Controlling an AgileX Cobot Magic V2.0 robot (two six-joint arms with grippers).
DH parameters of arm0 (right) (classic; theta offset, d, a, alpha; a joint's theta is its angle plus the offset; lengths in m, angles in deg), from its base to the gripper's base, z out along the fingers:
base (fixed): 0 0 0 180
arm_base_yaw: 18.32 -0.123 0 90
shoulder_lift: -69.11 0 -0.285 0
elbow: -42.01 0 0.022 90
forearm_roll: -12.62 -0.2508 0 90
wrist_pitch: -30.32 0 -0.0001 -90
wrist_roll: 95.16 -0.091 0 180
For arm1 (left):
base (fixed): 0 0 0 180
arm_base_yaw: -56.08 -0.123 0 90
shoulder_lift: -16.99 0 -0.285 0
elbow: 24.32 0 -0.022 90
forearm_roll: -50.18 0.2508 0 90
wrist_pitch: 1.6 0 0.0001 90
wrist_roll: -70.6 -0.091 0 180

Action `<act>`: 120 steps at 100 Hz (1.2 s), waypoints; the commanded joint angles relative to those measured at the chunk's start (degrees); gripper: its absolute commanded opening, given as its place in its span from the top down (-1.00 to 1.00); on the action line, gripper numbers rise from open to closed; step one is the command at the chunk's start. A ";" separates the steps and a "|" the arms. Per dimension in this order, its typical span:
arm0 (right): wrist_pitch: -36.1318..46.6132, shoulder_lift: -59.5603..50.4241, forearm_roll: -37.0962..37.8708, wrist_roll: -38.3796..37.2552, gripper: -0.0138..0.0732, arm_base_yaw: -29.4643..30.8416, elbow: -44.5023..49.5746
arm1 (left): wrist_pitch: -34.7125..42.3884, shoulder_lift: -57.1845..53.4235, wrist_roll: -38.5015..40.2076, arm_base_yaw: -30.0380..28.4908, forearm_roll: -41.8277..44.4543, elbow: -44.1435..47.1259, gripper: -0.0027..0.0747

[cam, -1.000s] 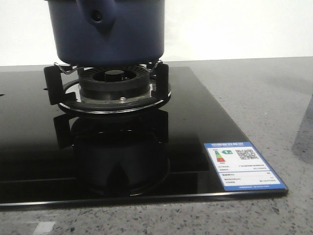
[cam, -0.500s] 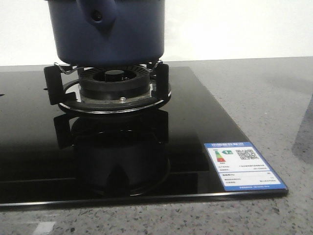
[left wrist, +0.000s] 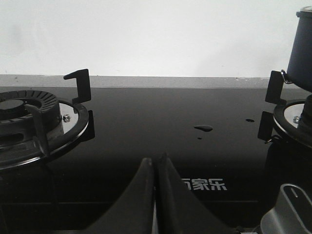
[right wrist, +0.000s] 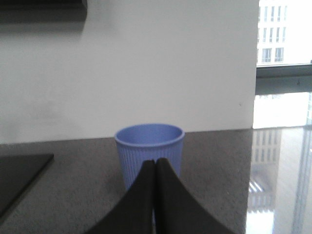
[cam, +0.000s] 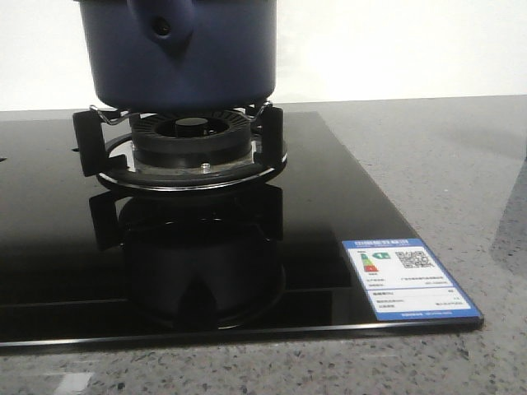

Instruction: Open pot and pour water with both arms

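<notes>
The left gripper [left wrist: 156,163] hangs low over the black glass stove [cam: 346,197], its fingers pressed together and empty. The pot [cam: 185,49] stands upright on the burner [cam: 191,140], handle stub toward the camera. The right gripper [right wrist: 155,165], likewise closed and empty, points at a pale blue cup [right wrist: 149,146].

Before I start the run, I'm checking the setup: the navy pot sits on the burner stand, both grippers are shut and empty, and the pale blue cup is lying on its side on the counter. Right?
Not quite. The pale blue cup stands upright on the counter, mouth up, as the right wrist view shows. The rest holds: the pot sits on the burner stand, and the left gripper and right gripper are shut and empty.
</notes>
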 commanded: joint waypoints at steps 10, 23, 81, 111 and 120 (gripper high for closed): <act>-7.94 -2.86 -22.81 32.34 0.84 -8.51 -0.43 | 4.37 -1.69 0.55 -0.06 -0.15 0.56 0.98; -10.32 -10.07 -25.30 35.35 0.84 -10.18 2.58 | 4.37 -1.69 0.55 -0.06 -0.15 0.56 0.98; -15.97 -10.57 -16.69 20.40 0.84 -9.01 4.80 | 4.45 -1.58 0.55 -0.06 -0.15 0.56 0.98; -16.06 -10.57 -16.69 20.40 0.84 -9.01 4.80 | 4.45 -1.58 0.55 -0.06 -0.15 0.56 0.98; -16.06 -10.57 -16.69 20.40 0.84 -9.01 4.80 | 4.45 -1.58 0.55 -0.06 -0.15 0.56 0.98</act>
